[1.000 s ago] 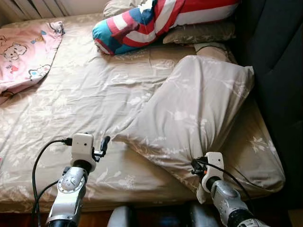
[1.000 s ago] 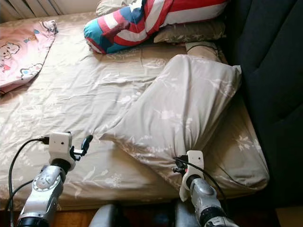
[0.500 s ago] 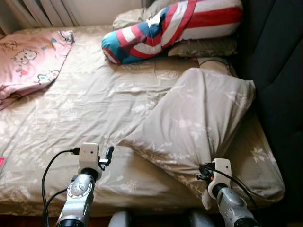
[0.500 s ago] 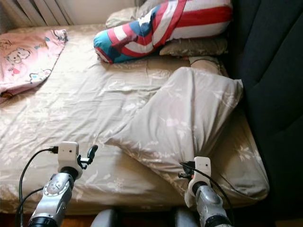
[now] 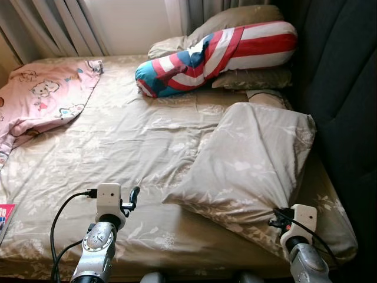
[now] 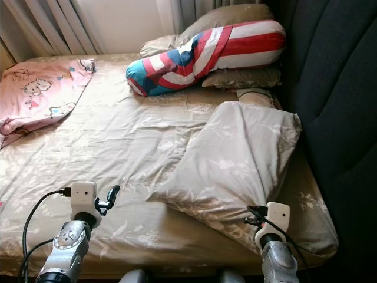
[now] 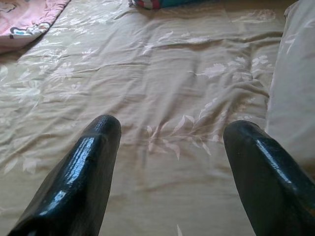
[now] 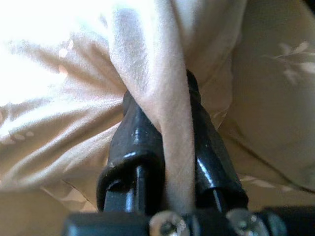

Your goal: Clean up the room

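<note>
Right pincer (image 8: pixel 165 142) clenched on a fold of the beige pillow (image 5: pixel 247 162), which lies on the right side of the bed (image 5: pixel 118 135), near edge. Left pincer (image 7: pixel 167 162) released, fingers spread, hovering over bare sheet at near left. Striped pillow (image 5: pixel 218 56) far, pink blanket (image 5: pixel 41 97) far left.

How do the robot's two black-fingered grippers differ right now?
The left gripper is open and holds nothing, its fingers spread above the beige leaf-print bedsheet. The right gripper is shut, pinching a fold of the beige leaf-print pillow. Both sit low at the bed's near edge.
</note>
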